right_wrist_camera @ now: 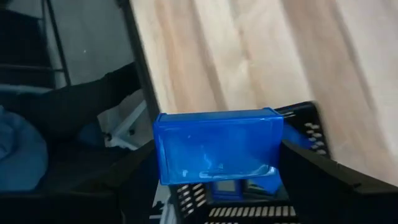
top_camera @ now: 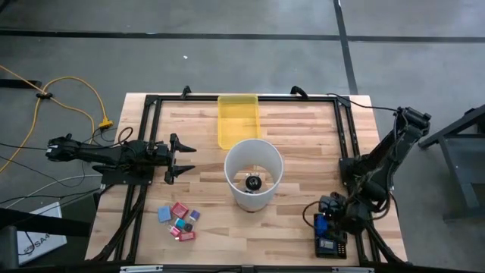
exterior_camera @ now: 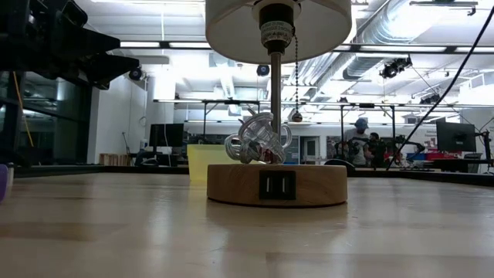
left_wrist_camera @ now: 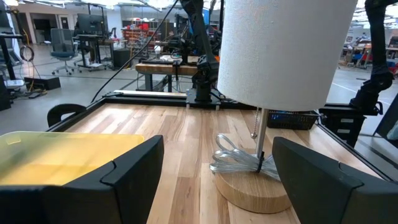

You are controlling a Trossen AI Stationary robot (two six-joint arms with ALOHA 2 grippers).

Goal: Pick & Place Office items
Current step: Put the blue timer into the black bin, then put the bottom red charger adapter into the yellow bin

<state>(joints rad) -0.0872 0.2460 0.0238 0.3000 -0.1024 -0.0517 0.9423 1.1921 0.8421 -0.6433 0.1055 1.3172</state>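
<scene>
My right end effector [top_camera: 327, 225] hangs at the right front corner of the worktop [top_camera: 303, 152], just over a black slotted basket [top_camera: 330, 244] — and its fingers are clamped on a bright-blue block [right_wrist_camera: 217, 146]. In my right wrist view that block sits level between my two dark fingers, with the basket's slots directly beneath it and a second blue piece [right_wrist_camera: 239, 185] (partly hidden) lying inside.

My left end effector [top_camera: 180, 158] waits at the left side of the worktop with its fingers spread wide, holding nothing, pointing toward the middle. Straight ahead of it stands what looks like a tall white tub [top_camera: 253, 173] from above; my left wrist view shows it as a white lampshade on a thin pole over a round wooden base [left_wrist_camera: 252, 190], with a bundle of clear loops [left_wrist_camera: 233, 160] at the foot of the pole.

The rest of the small office items [top_camera: 179, 221] — pink, red, purple and light blue pieces — lie clustered on the worktop near its front left, well apart from both end effectors. A yellow translucent tray [top_camera: 238, 119] rests at the far edge, just behind the white shade.
</scene>
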